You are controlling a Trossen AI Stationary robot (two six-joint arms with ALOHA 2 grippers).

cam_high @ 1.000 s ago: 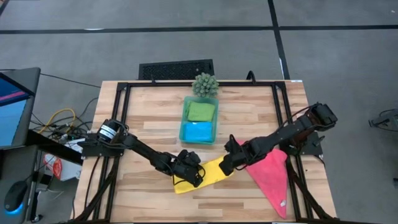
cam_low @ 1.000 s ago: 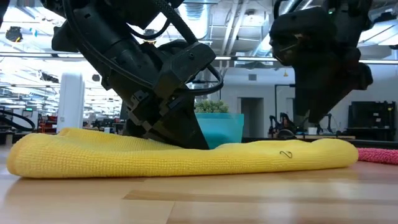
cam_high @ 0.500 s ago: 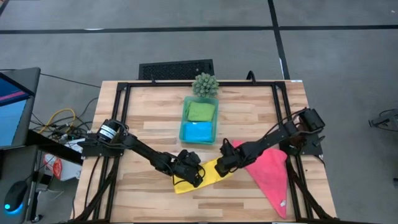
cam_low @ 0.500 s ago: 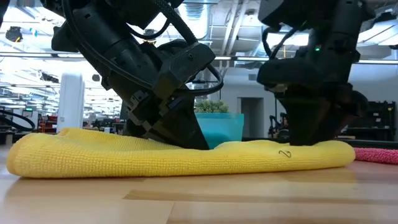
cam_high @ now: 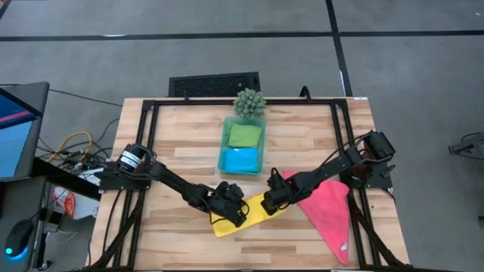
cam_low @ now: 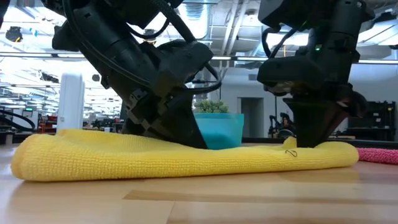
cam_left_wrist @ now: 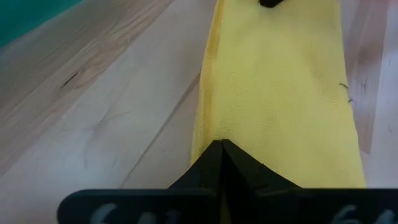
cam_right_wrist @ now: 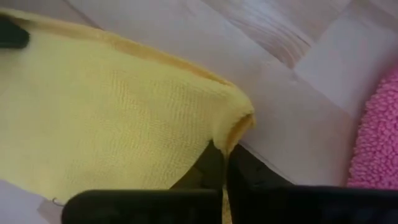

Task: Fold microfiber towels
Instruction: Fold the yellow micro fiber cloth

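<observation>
A yellow towel, folded into a long strip, lies slantwise on the wooden table near its front edge; the low view shows the yellow towel flat on the wood. My left gripper is shut at its near left end and my right gripper is shut at its far right end. A pink towel lies spread out to the right. A green towel and a blue towel lie folded in the teal tray. My left gripper has its shut fingers on the strip's near left end, coming down at a slant from the table's left. The fingertips hide whether cloth lies between them. The towel lies flat on the table. My right gripper pinches the strip's far right end at its corner between its two fingers, coming steeply from above. The cloth puckers at the pinch. How many layers it has, I cannot tell. The end rests on the table.
A small spiky green plant stands behind the tray at the table's far edge. A black frame runs along the table's sides. Bare wood shows at the near left and far right.
My right gripper has come down onto the yellow towel's right end. Its fingers stood open over that end half a second ago and have now shut on it. The towel has stayed flat.
</observation>
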